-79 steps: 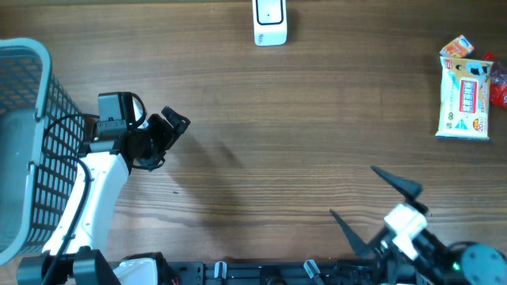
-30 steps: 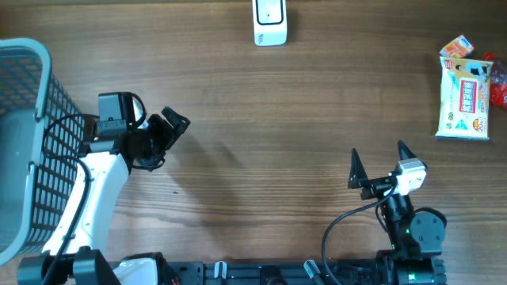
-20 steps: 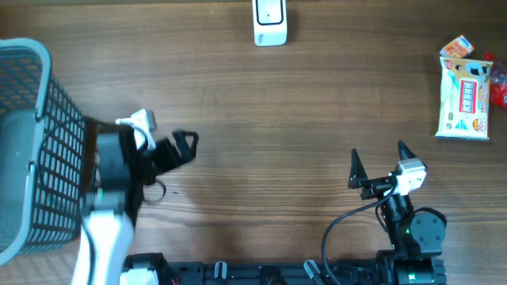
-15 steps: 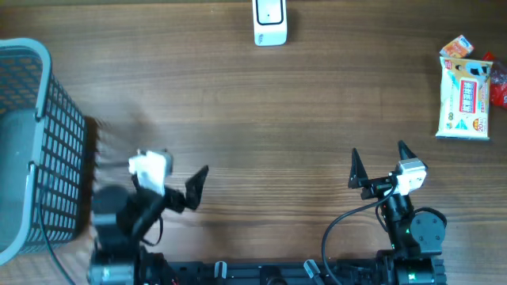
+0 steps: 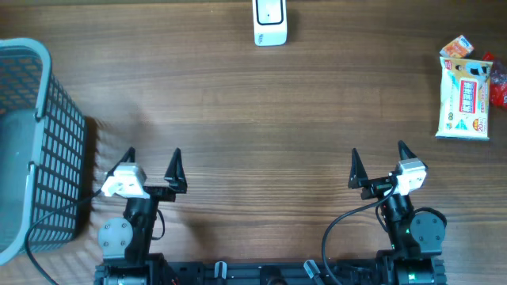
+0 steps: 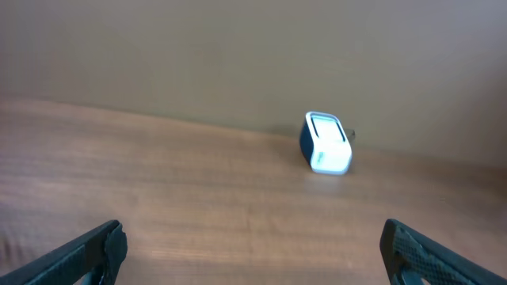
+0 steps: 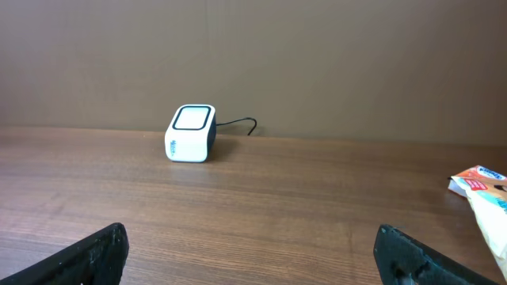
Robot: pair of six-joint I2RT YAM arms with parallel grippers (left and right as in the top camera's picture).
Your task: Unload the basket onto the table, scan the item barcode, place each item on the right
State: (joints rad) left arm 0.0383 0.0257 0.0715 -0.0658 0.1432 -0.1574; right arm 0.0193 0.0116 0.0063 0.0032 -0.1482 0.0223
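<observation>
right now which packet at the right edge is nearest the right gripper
The large white pack: its lower end comes nearest the right gripper. The orange packet lies beyond its top, the red item on its far side.

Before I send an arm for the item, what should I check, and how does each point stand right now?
1. Right end effector open and empty: ok.
2. Left end effector open and empty: ok.
3. Wipes pack in view, lying flat at the table's right edge: ok.
4. Pack free of neighbours: not ok; a box and a red packet crowd it.
5. Barcode located on the pack: cannot tell.
6. Scanner unobstructed at the far edge: ok.
</observation>
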